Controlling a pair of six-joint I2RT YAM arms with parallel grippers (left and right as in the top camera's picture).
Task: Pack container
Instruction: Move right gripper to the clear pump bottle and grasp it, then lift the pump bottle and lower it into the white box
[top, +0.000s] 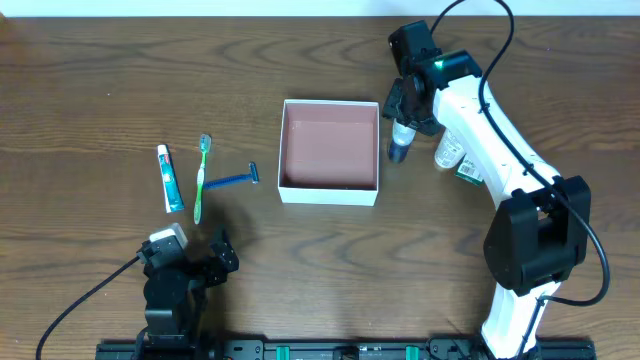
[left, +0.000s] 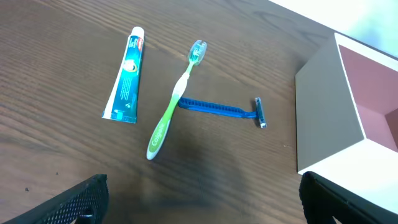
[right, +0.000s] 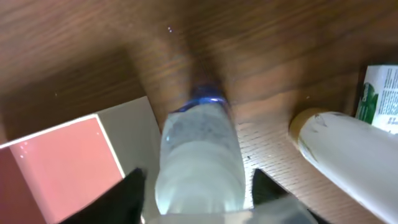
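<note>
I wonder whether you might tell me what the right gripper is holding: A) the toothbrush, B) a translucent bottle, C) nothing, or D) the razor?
B: the right gripper is clamped on a translucent bottle beside the container; the toothbrush and razor lie loose on the container's other side.

Robot lab bench: wood-grain table (top: 100, 80), rail-mounted robot arms (top: 490, 130), trailing cables (top: 80, 300).

Toothpaste (left: 127, 74), toothbrush (left: 173, 106), razor (left: 217, 109), clear bottle (right: 199, 162), packet (right: 380, 96)
</note>
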